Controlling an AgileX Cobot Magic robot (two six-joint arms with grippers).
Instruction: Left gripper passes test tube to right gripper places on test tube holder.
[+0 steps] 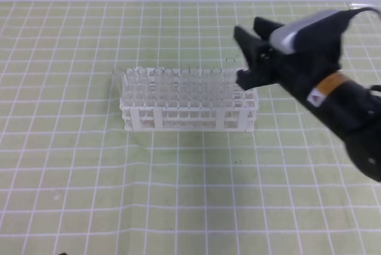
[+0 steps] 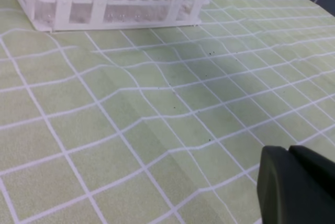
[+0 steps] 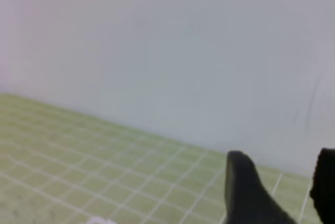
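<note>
The white test tube holder (image 1: pixel 189 117) stands mid-table with rows of clear tubes in it; its near side also shows in the left wrist view (image 2: pixel 112 4). I cannot tell the passed test tube apart from the tubes standing in the rack. My right gripper (image 1: pixel 247 28) hovers above the holder's right end on the arm with the orange label. In the right wrist view the right gripper (image 3: pixel 285 185) is open, with nothing between its fingers. My left gripper shows only as black fingers (image 2: pixel 298 187) pressed together low over the mat, well in front of the holder.
A green mat with a white grid (image 1: pixel 89 177) covers the table, rippled in front of the rack (image 2: pixel 157 124). A pale wall (image 3: pixel 167 51) rises behind the far edge.
</note>
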